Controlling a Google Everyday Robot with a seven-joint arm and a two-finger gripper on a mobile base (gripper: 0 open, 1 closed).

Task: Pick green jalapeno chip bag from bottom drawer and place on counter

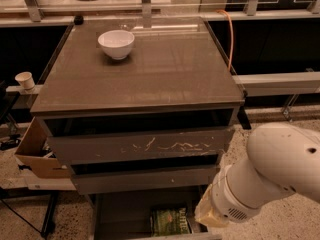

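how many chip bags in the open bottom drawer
1: a green jalapeno chip bag lying in the bottom drawer, toward its right. The frame cuts off the drawer's front, so more may be hidden. The gripper is just right of the bag.

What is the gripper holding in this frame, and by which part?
Nothing, as far as shows: the small crinkly green foil chip bag lies in the open grey bottom drawer, and the gripper hangs beside it, not on it.

Rounded white arm [282,159], cream end effector [208,215] at lower-left tip
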